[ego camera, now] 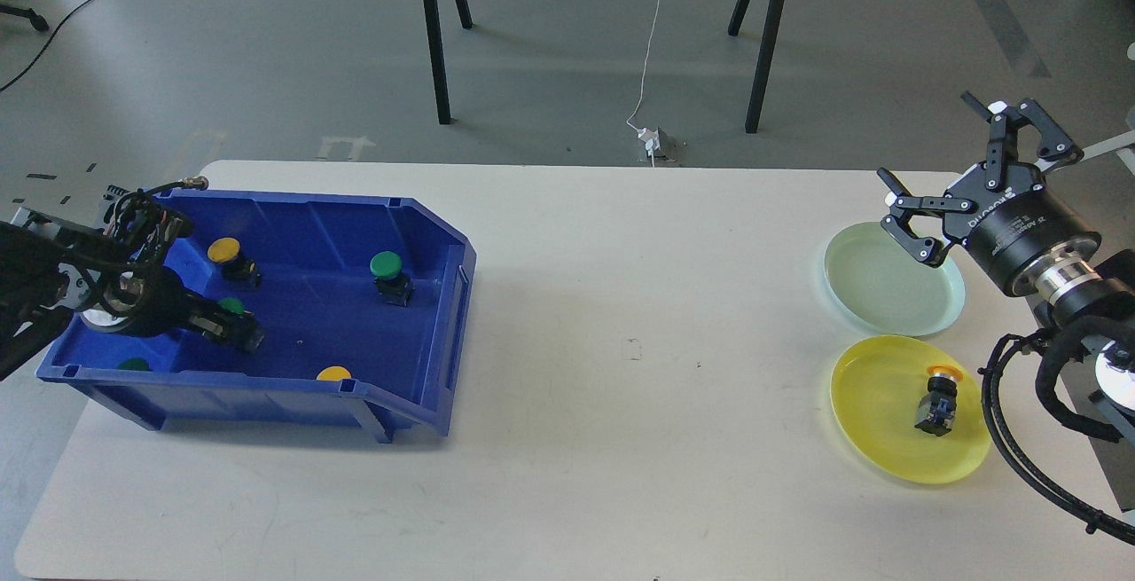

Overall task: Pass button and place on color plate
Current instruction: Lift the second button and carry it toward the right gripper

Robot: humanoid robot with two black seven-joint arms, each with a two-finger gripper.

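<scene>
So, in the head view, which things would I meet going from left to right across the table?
Left hand inside the blue bin → green button in the bin → bare table → green plate and yellow plate with a yellow button → right hand.

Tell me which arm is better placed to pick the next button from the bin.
Left. Its end effector is already down inside the blue plastic bin, at a green-capped push button. The right end effector hovers open near the pale green plate, far across the table.
</scene>
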